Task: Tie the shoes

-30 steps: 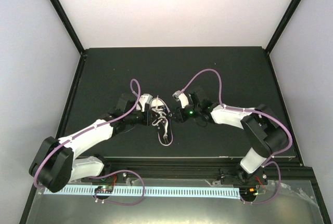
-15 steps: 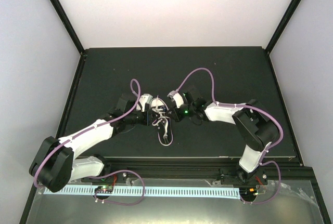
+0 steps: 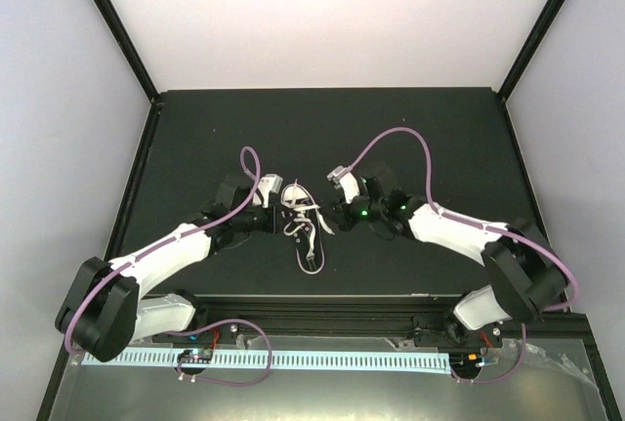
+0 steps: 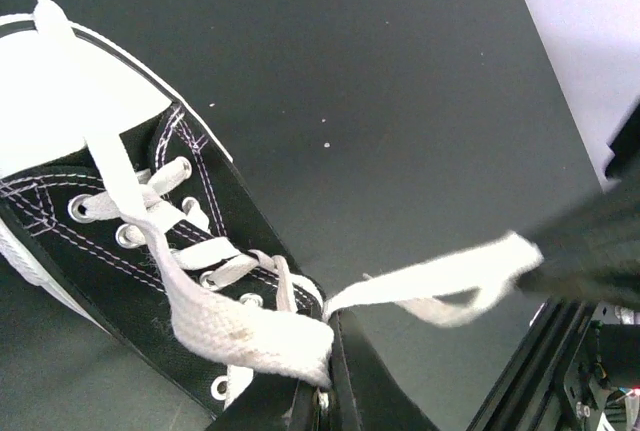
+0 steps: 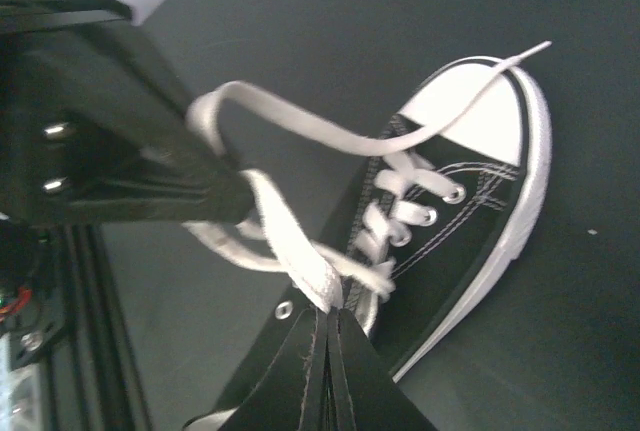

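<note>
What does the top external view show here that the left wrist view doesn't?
Only top external: the left arm and right arm whole, and the full sneaker, heel included. Only left wrist: eyelets and stitching close up, with the left gripper and right gripper each shut on lace. Both: the sneaker's white toe cap and the dark table.

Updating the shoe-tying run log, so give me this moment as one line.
left pincer: shut on laces | right pincer: shut on laces | sneaker: upright on table | bow: not tied
</note>
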You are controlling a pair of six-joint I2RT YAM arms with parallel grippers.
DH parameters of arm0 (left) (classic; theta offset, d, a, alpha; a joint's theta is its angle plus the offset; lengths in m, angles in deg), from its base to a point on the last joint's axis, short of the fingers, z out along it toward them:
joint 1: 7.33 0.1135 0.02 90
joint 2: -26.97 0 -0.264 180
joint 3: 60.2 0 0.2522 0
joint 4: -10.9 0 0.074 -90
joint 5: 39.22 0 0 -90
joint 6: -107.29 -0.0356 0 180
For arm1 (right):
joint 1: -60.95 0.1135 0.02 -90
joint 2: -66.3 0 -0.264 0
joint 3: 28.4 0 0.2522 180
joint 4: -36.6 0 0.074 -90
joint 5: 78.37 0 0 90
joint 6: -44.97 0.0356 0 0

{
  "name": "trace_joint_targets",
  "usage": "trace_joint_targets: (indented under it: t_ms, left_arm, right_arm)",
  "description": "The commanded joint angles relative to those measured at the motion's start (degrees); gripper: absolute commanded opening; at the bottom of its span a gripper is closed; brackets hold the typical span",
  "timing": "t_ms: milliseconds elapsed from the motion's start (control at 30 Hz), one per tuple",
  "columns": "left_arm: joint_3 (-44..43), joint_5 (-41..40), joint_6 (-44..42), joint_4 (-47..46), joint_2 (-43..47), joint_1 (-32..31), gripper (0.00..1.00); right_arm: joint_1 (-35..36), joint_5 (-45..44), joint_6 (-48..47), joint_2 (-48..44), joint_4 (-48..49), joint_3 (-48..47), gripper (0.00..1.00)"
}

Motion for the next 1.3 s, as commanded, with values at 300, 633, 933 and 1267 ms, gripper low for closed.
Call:
trace_joint_targets:
  t_ms: [300, 633, 933, 1267]
  left_arm:
    - [-0.45, 6.48, -1.46, -4.83, 0.42, 0.65, 0.02]
    - [0.08, 6.14, -3.82, -2.3, 2.37, 0.69, 0.02]
    - [-0.19, 6.6, -3.49, -2.66, 1.91, 0.79, 0.02]
    - [-0.33, 6.46, -3.25, -2.65, 1.65, 0.88, 0.02]
  right_arm:
    - [18.87, 0.23, 12.71, 0.18, 2.95, 1.58, 0.02]
    - [15.89, -16.0, 10.27, -8.18, -1.91, 3.43, 0.4]
    - [6.53, -13.04, 6.29, -9.46, -0.3, 6.43, 0.6]
    - [6.58, -6.32, 5.59, -0.47, 7.95, 5.61, 0.44]
